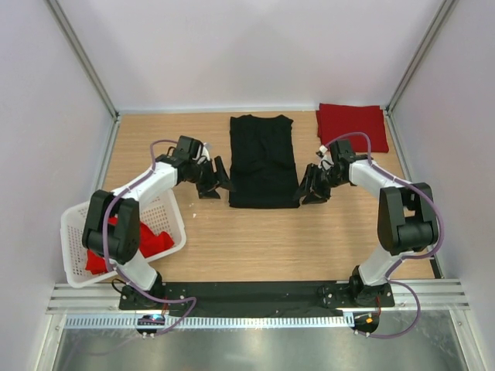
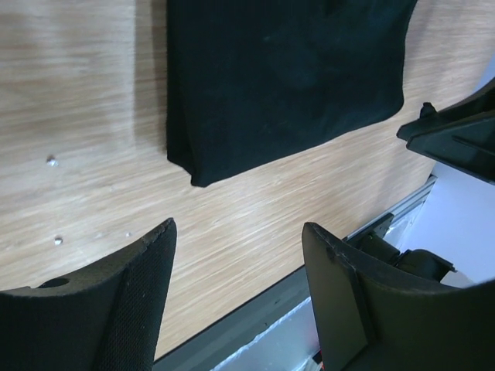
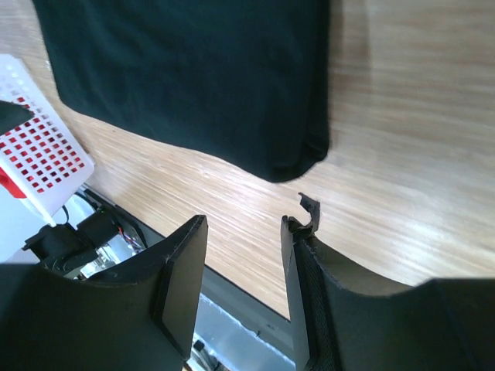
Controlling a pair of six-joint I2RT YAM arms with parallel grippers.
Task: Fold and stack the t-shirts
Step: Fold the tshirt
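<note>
Wrist views catch the black t-shirt point(image 2: 286, 77) (folded red t-shirt point(image 1: 352, 127) shows overhead only).

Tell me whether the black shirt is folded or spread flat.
Folded: the black shirt is a narrow rectangle, no sleeves sticking out, its near corners thick and rounded in the wrist views.

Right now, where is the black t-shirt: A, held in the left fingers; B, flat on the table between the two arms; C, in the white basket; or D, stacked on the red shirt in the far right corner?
B: the black t-shirt lies folded on the table, with the left fingers and right fingers open and empty at its two sides.
</note>
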